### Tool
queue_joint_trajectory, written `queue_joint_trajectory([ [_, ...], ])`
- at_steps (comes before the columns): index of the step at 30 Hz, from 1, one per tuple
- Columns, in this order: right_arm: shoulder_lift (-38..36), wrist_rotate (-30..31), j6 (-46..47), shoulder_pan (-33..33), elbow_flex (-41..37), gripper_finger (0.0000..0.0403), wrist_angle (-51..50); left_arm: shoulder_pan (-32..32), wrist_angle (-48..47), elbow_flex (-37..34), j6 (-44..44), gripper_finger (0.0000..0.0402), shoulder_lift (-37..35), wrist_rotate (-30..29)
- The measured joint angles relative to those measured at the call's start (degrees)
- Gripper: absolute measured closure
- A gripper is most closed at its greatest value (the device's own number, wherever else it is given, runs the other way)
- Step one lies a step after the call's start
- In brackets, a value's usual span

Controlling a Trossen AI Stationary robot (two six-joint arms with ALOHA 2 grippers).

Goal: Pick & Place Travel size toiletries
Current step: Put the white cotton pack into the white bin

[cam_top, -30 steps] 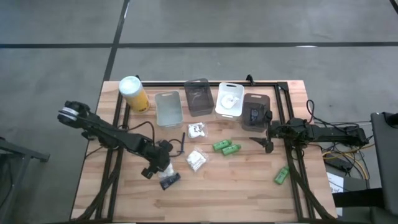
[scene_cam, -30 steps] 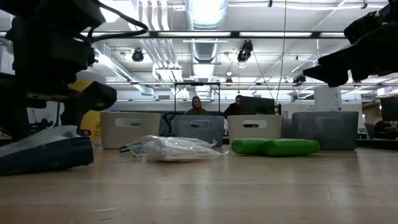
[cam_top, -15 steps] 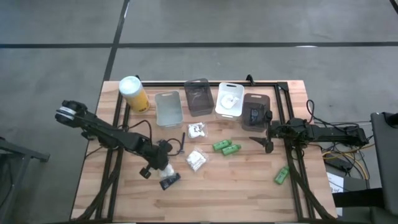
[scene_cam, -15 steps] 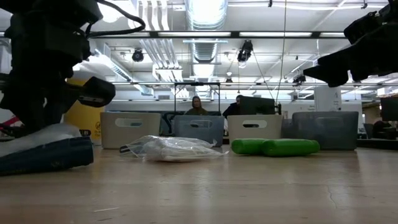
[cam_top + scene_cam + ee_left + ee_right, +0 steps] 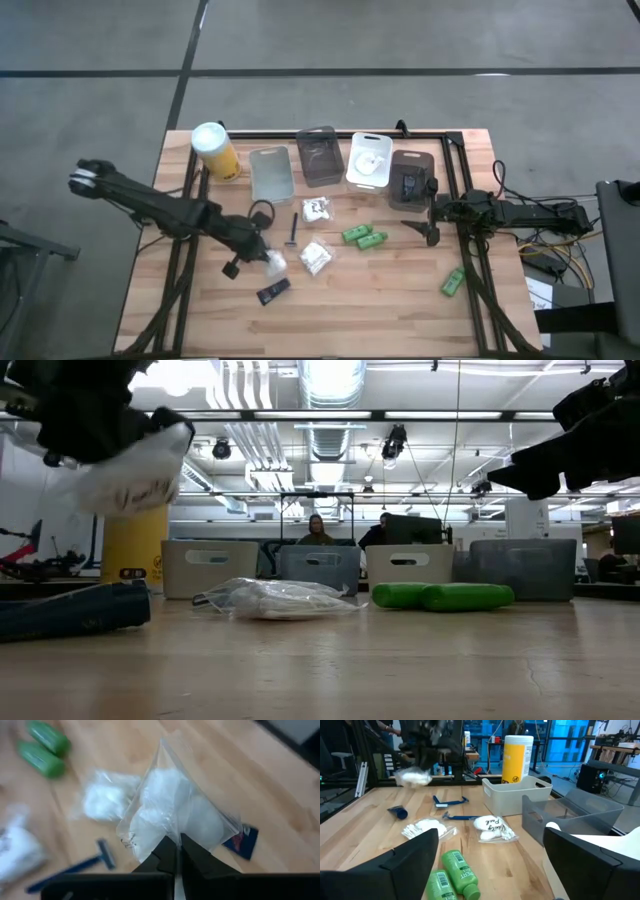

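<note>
My left gripper (image 5: 264,258) is shut on a white crinkly packet (image 5: 172,812), held above the table's near left part; the packet also shows in the low view (image 5: 135,468). A dark blue tube (image 5: 272,292) lies on the table just near of it. My right gripper (image 5: 432,232) is open and empty at the table's right, beside the dark grey bin (image 5: 410,180). Two more white packets (image 5: 316,210) (image 5: 316,258), two dark blue razors (image 5: 292,228), a pair of green tubes (image 5: 363,237) and a single green tube (image 5: 452,282) lie on the wood. My left gripper pinches the packet's clear plastic edge (image 5: 170,834) between its two shut fingers (image 5: 162,855). The fingers slant down from the table's left. The packet is lifted clear of the table, and its white filling sticks out past the fingertips (image 5: 140,475).
Four small bins (image 5: 270,175) (image 5: 320,155) (image 5: 368,160) stand in a row at the far edge, with a tall yellow canister (image 5: 215,150) at their left. Two people sit in the room behind the table (image 5: 316,528).
My left gripper has risen with the white packet. The packet has come up off the dark blue tube and hangs clear of the table. The tube has stayed on the wood.
</note>
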Motion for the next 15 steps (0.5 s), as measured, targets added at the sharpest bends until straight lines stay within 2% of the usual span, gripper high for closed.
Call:
queue_joint_trajectory([
  [5, 0.00, 0.00, 0.00, 0.00, 0.00, 0.0044, 0.00, 0.84, 0.01, 0.75, -1.28, 0.0394, -3.91, -2.12],
  [15, 0.00, 0.00, 0.00, -0.02, 0.00, 0.0072, -0.01, 4.27, 0.99, 0.85, -10.66, 0.0392, -7.90, -8.25],
])
